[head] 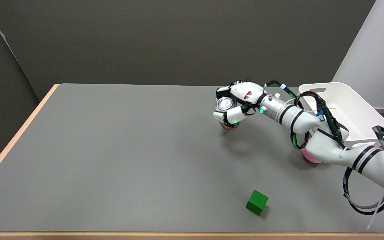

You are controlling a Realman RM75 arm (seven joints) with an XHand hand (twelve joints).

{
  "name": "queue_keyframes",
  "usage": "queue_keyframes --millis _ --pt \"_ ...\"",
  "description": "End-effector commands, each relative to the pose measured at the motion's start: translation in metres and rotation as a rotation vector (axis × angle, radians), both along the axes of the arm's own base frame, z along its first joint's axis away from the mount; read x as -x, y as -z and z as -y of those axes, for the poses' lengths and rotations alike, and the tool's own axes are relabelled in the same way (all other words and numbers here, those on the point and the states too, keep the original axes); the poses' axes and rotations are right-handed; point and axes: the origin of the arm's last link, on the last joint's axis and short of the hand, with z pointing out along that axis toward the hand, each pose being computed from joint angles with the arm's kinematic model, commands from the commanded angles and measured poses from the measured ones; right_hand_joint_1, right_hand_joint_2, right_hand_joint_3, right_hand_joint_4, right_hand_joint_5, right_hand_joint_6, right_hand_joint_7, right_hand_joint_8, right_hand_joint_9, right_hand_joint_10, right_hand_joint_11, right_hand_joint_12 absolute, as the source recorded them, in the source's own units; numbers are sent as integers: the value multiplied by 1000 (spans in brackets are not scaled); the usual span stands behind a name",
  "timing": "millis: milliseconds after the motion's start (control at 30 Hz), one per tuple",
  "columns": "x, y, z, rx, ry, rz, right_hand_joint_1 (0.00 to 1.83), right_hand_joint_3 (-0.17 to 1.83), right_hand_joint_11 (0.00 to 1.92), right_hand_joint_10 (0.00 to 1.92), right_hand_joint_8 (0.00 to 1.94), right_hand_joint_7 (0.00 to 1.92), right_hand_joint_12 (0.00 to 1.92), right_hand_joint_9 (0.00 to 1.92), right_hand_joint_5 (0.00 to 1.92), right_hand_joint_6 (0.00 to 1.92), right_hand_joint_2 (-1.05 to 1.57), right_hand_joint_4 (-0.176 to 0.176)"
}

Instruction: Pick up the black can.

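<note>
1. While the right hand (pixel 235 103) reaches out over the far right part of the grey table (pixel 112 150), its fingers (pixel 227 116) are wrapped around the black can (pixel 223 104), whose silver lid shows between them, facing up toward the camera.
2. One white-tipped finger curls across the near side of the can and darker fingers close in behind its far side, so the can is clasped from both sides, not pinched at the rim.
3. Whether the can has left the table I cannot tell; a shadow on the table nearer than the fingers suggests it may be raised a little.
4. Just below the near finger the can's orange-brown lower end (pixel 228 126) peeks out; it seems close to or touching the finger.
5. Risk, as I judge it: a smooth can could slide down through the fingers if the hold is loose or uneven.
6. Risk: the can's orange-brown lower end may knock against things as the hand rises or swings.
7. Risk: the can looks tilted, so a quick wrist turn could twist it out of the fingers.
8. Well away from the fingers, toward the camera, sits a green cube (pixel 257 202); behind the forearm are a white bin (pixel 348 106) and a pink object (pixel 310 157), half hidden.
</note>
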Motion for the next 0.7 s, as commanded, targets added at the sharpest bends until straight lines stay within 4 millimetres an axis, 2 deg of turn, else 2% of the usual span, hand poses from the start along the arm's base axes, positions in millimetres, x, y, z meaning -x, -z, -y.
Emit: queue_keyframes --millis 33,67,233,367,500,567,700 --pt "-72 -25 4 71 -227 -93 574 852 259 1405 1809 615 1765 781 591 1431 761 85" --pt "-84 -31 3 92 -262 -105 574 852 261 1406 1810 615 1766 781 591 1431 761 85" --pt "-118 -60 -8 198 -357 -155 575 852 270 1408 1815 611 1768 782 593 1433 761 84" --pt "-135 -88 -18 308 -401 -247 576 852 265 1408 1817 610 1773 783 594 1435 761 83" --pt "-142 -118 -32 422 -405 -299 608 849 260 1410 1799 635 1777 783 599 1449 770 83" --pt "-142 -134 -41 478 -396 -305 837 460 251 1318 1812 628 1706 760 588 1674 1137 109" --pt "-132 -166 -61 589 -343 -315 839 496 227 1321 1758 691 1696 767 591 1691 1119 104"
